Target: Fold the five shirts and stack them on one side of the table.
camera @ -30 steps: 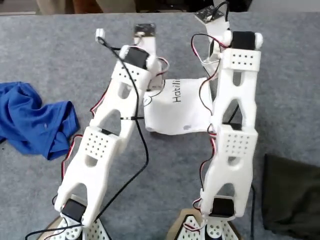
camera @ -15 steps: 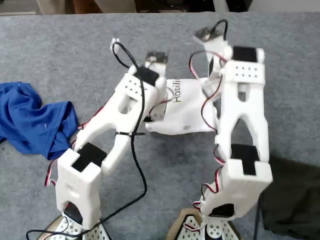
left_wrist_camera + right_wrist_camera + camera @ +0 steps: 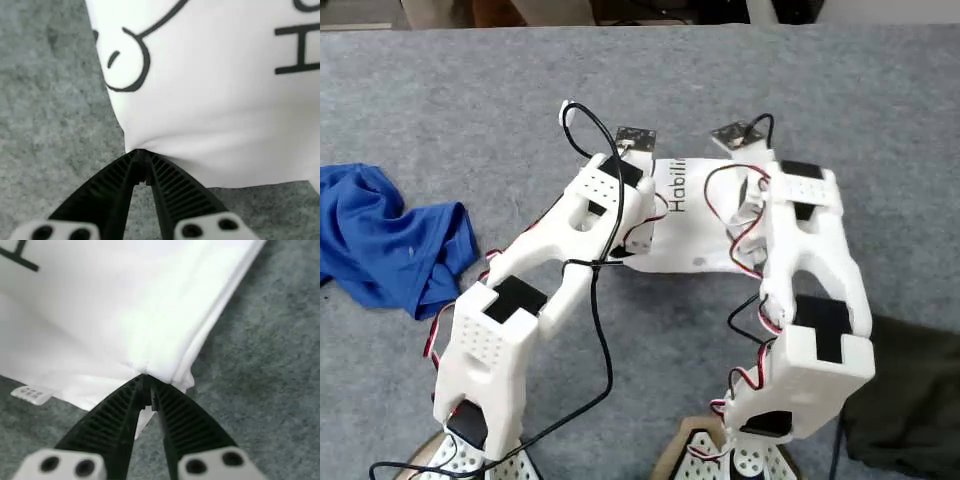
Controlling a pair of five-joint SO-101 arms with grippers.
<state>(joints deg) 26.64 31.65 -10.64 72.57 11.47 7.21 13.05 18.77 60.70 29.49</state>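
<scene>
High view: I see white shirt point(image 3: 695, 215) mid-table between both arms, blue shirt point(image 3: 390, 240) crumpled on left arm's side, dark shirt point(image 3: 910, 390) by right arm.
Left wrist: left gripper point(image 3: 140, 156) clamped on white shirt's edge.
Right wrist: right gripper point(image 3: 146, 381) pinching its folded corner.

light: bright, even, from overhead | shadows: soft and faint on the grey desk point(image 3: 670, 330) | glare: white shirt point(image 3: 125, 305) nearly washed out, folds barely shaded

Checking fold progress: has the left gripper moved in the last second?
Yes. The left gripper, shut on the white shirt, has pulled back from the far edge of the table toward the near side.
</scene>
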